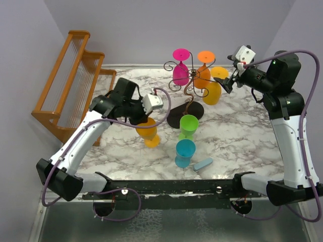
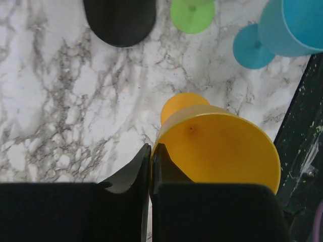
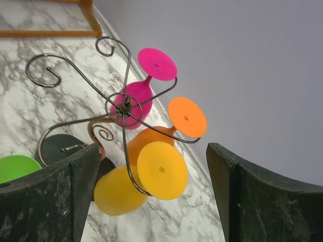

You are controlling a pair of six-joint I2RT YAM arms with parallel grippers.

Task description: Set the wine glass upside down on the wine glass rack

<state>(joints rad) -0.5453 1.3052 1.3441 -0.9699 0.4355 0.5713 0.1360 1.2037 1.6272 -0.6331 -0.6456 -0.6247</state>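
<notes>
My left gripper is shut on the rim of an amber-yellow wine glass, one finger inside the bowl and one outside. The glass is upright, with its foot below over the marble. The wine glass rack, a dark wire tree on a black oval base, carries a pink, an orange and a yellow glass upside down. My right gripper stands open just to the right of the yellow glass's foot, touching nothing.
A green glass and a blue glass stand upright in front of the rack base. A small blue piece lies near the front edge. The large wooden rack fills the back left corner. Walls close in behind.
</notes>
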